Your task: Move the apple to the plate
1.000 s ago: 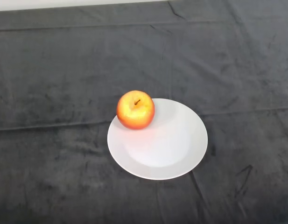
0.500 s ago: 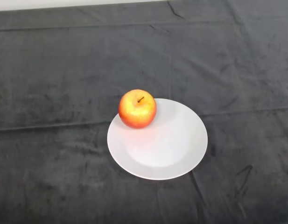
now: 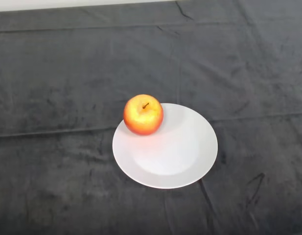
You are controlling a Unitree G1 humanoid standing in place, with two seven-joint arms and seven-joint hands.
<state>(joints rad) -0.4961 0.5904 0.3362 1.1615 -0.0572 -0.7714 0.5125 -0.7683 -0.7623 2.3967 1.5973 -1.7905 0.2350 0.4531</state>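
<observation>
Shifted only slightly since a moment ago, sits apple (image 3: pixel 143 114) stem-up on the plate (image 3: pixel 180 156) at its upper-left rim, on the table (image 3: pixel 53 73), robot hand out of view, task looking essentially complete.

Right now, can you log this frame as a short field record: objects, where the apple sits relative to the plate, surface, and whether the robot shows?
objects: apple; plate
apple colour: red and yellow, stem facing up
apple position: on the plate's far-left rim, overlapping its edge
plate: white, round, nothing else on it
surface: dark cloth covering the table
robot: no arm or hand in the head view
task state: apple rests at the plate's edge, not its middle
</observation>
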